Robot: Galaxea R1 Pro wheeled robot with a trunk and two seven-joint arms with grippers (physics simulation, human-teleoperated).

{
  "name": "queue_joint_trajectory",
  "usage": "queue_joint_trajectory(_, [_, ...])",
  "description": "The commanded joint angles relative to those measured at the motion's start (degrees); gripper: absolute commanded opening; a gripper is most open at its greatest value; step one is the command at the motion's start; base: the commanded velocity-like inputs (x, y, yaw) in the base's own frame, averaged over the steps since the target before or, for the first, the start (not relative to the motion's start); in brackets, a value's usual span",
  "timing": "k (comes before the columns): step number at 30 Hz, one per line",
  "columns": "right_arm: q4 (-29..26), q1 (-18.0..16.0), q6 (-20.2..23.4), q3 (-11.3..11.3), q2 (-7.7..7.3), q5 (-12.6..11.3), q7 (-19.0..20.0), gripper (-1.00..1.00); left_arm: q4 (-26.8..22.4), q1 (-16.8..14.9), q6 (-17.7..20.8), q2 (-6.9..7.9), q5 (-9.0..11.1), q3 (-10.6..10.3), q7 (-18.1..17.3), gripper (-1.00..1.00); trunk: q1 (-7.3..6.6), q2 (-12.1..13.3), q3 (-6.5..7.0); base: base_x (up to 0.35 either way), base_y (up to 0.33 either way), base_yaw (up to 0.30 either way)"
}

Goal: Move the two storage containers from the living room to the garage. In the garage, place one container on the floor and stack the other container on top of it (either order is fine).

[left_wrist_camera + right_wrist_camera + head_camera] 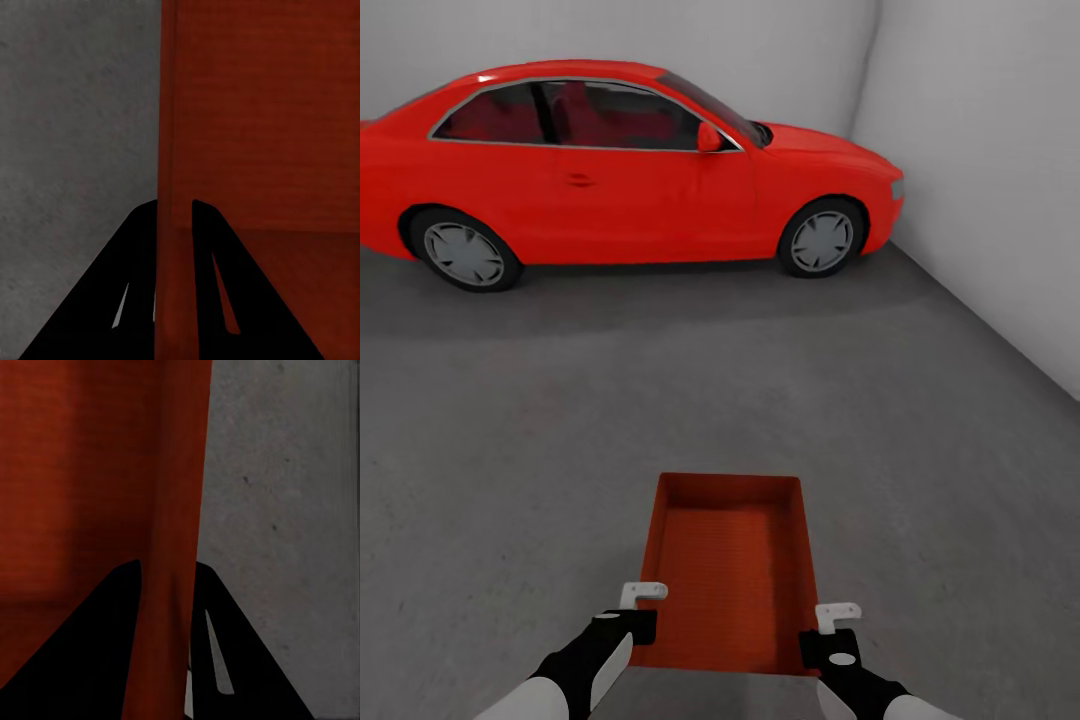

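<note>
Held low over the grey concrete floor [510, 450], in front of the robot: one orange-red storage container [730, 570], open side up. Left gripper [632, 612] clamped narrow on its left wall, right gripper [830, 630] clamped on its right wall, one finger inside and one outside each. Far ahead, well apart: a red car [620, 170], side-on along the back wall. At the right, a plain white wall [980, 180]. Open floor between container and car.
</note>
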Motion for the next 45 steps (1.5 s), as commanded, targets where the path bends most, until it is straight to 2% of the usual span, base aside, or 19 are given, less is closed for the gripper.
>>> queue_joint_trajectory(1, [-0.1, 0.0, 0.8, 0.0, -1.10, -1.8, -0.1, -1.00, -0.3, 0.0, 0.1, 0.13, 0.7, -2.5, 0.4, -1.00, 0.03, -0.1, -0.09, 0.000, 0.000, -0.248])
queue_joint_trajectory(45, [-0.1, 0.0, 0.8, 0.0, -1.11, -1.8, -0.1, -1.00, -0.3, 0.0, 0.6, 0.13, 0.7, -2.5, 0.4, -1.00, 0.03, -0.1, -0.09, 0.000, 0.000, -0.248])
